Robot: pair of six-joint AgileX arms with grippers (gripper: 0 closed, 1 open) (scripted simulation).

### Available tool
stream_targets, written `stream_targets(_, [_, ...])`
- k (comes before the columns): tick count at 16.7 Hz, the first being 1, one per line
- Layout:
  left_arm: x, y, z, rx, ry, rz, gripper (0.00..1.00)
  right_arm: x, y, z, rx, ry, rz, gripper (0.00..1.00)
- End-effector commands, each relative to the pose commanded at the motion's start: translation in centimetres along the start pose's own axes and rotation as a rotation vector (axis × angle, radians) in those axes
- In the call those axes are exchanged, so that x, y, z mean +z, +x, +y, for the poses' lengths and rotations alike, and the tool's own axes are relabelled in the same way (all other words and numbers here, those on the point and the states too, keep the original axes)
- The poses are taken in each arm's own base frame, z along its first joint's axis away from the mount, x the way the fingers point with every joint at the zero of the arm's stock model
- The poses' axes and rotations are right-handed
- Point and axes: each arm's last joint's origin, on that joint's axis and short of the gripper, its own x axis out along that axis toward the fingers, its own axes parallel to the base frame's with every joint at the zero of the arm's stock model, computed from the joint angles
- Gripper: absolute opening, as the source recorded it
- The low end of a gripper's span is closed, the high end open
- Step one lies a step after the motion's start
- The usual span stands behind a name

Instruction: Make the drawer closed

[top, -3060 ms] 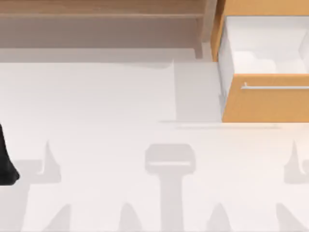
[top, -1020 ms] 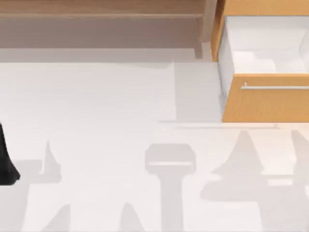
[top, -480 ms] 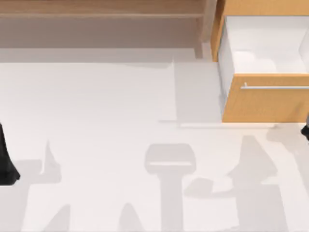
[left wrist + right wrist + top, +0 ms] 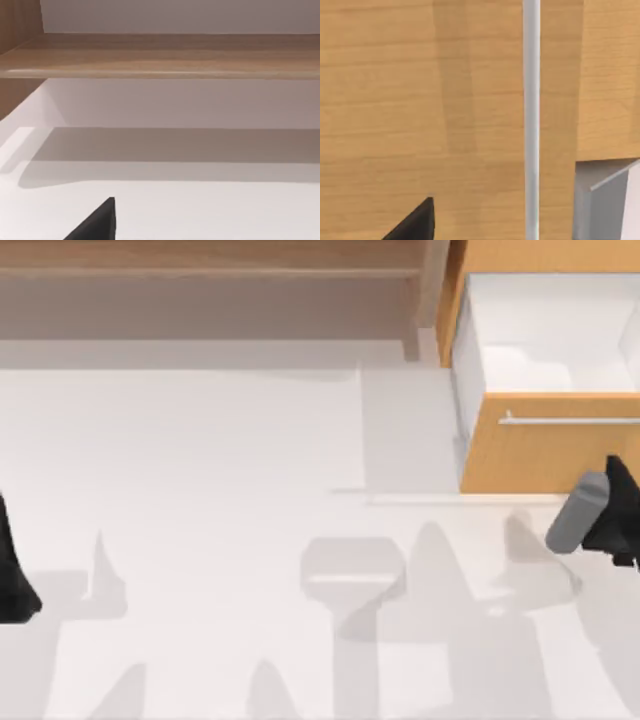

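White table (image 4: 220, 440), drawer (image 4: 545, 455) pulled open.
Right claw (image 4: 615, 515) just before its front; grip state unclear. Left arm (image 4: 12, 570) parked.

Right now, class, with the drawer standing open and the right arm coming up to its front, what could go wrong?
1. The right claw sits near the right end of the drawer front, so an off-centre push might skew it.
2. It is close to the silver handle; the claw could catch on the bar instead of pressing flat wood.

The left arm is parked at the table's left edge.
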Motion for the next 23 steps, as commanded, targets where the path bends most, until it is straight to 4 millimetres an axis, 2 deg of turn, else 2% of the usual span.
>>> stream_targets(2, [0.0, 0.0, 0.0, 0.0, 0.0, 0.0, 1.0, 0.4, 0.0, 0.6, 0.021, -0.051, -0.001, 1.0])
stream_targets(8, [0.0, 0.0, 0.0, 0.0, 0.0, 0.0, 1.0, 0.4, 0.0, 0.9, 0.034, -0.061, 0.0, 1.0])
stream_targets(15, [0.0, 0.0, 0.0, 0.0, 0.0, 0.0, 1.0, 0.5, 2.4, 0.8, 0.025, -0.059, -0.002, 1.0])
stream_targets(19, [0.0, 0.0, 0.0, 0.0, 0.0, 0.0, 1.0, 0.5, 2.5, 0.8, 0.025, -0.059, -0.002, 1.0])
stream_targets(23, [0.0, 0.0, 0.0, 0.0, 0.0, 0.0, 1.0, 0.5, 2.5, 0.8, 0.025, -0.059, -0.002, 0.7])
